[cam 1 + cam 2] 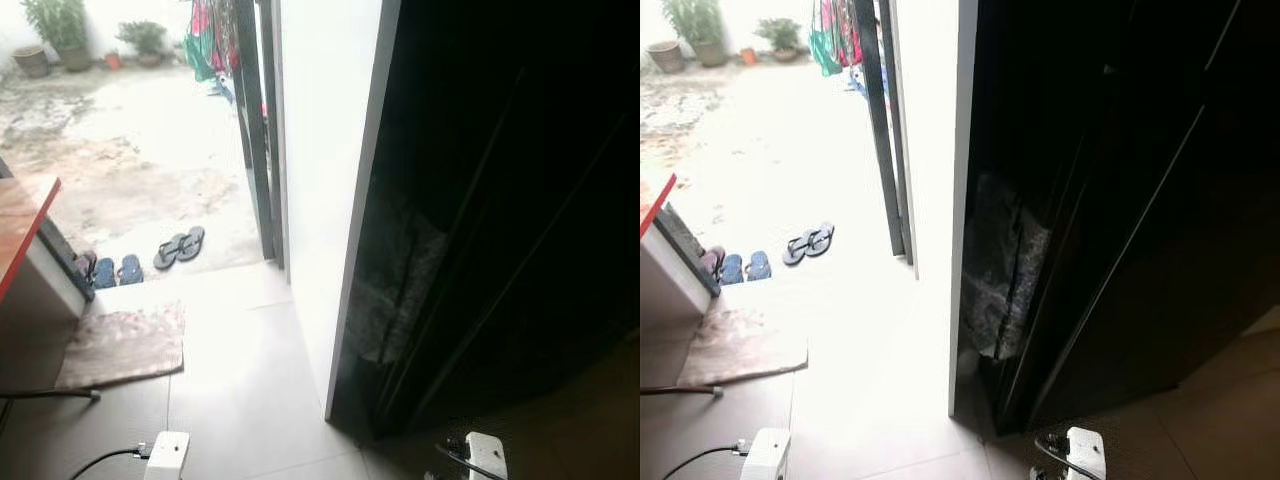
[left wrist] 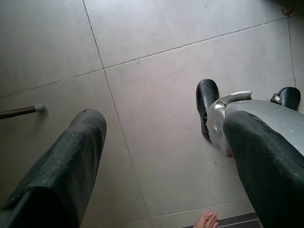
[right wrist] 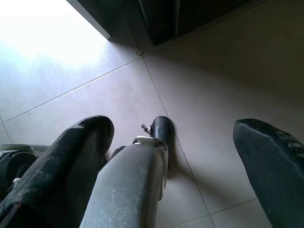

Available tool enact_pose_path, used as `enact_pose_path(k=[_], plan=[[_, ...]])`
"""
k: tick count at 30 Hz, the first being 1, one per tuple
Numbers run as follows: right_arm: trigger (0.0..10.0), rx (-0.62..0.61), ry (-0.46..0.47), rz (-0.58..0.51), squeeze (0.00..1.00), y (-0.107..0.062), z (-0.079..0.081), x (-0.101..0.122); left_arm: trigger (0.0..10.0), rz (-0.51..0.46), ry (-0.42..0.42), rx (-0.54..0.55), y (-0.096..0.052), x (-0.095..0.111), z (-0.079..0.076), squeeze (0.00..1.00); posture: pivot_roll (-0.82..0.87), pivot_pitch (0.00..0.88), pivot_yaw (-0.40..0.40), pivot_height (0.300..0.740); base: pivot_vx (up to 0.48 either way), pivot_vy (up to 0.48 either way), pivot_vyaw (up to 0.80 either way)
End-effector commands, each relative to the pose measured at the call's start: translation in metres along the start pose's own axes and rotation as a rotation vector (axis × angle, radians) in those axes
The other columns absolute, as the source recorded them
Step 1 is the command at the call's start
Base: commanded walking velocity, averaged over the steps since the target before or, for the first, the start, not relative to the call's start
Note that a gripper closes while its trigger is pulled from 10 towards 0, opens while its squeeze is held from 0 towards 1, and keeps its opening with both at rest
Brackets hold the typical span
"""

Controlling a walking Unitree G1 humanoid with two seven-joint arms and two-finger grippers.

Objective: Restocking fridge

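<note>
- A tall dark fridge (image 1: pixel 500 200) fills the right side of the head views. Its black front is too dark to read, and whether a door is open cannot be told.
- A white wall edge (image 1: pixel 320 180) stands just to the left of the fridge and comes down to the floor near the fridge's front corner.
- Left of the wall, a dark door frame (image 1: pixel 255 140) borders an open doorway onto a bright concrete yard (image 1: pixel 130 140), with potted plants (image 1: pixel 60 30) at the far side and hanging clothes (image 1: pixel 210 40) near the frame.
- A pair of grey flip-flops (image 1: pixel 180 247) lies just outside the threshold; blue sandals (image 1: pixel 118 270) lie further left, beside a table with a red-brown top (image 1: pixel 25 225).
- A worn doormat (image 1: pixel 125 343) lies on the grey tile floor (image 1: pixel 250 380) inside the doorway, near the table. The tiles between mat and wall edge are bare.
- A dark table leg stands on the floor at the lower left.
- The left gripper (image 2: pixel 164 156) hangs over the floor tiles, its two black fingers (image 2: pixel 71 161) spread wide apart with nothing between them. A robot foot (image 2: pixel 207 102) and a person's bare toes (image 2: pixel 206 221) show below it.
- The right gripper (image 3: pixel 183 161) also points down at the tiles near the fridge's base, its fingers (image 3: pixel 71 161) spread wide and holding nothing.
</note>
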State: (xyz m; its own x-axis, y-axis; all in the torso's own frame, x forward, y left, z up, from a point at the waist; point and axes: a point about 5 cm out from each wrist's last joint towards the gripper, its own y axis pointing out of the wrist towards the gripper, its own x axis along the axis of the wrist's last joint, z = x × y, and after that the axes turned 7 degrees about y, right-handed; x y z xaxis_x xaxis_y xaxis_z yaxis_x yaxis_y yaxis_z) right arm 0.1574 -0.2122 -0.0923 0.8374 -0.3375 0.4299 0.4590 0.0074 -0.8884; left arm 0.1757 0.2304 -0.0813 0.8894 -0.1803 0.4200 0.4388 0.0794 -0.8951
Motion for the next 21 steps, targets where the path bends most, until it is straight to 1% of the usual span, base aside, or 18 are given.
enact_pose_path(k=[1, 5, 21], plan=[[10.0, -0.010, -0.021, -0.009, 0.00, -0.0004, -0.0022, 0.0015, 10.0, -0.002, 0.007, -0.005, 0.0001, -0.0008, -0.0012, 0.00, 0.06, 0.000, -0.008, 0.740, 0.000, 0.000, 0.00], [10.0, -0.009, -0.041, -0.010, 0.00, -0.0005, -0.0023, 0.0017, 10.0, -0.001, 0.013, -0.007, 0.0001, -0.0013, -0.0014, 0.00, 0.06, 0.000, -0.009, 0.740, 0.000, 0.000, 0.80], [10.0, 0.000, -0.046, -0.006, 0.00, -0.0003, -0.0015, 0.0034, 10.0, -0.006, 0.000, -0.003, 0.0001, 0.0008, -0.0009, 0.00, 0.07, 0.000, -0.011, 0.740, 0.000, 0.000, 0.80]])
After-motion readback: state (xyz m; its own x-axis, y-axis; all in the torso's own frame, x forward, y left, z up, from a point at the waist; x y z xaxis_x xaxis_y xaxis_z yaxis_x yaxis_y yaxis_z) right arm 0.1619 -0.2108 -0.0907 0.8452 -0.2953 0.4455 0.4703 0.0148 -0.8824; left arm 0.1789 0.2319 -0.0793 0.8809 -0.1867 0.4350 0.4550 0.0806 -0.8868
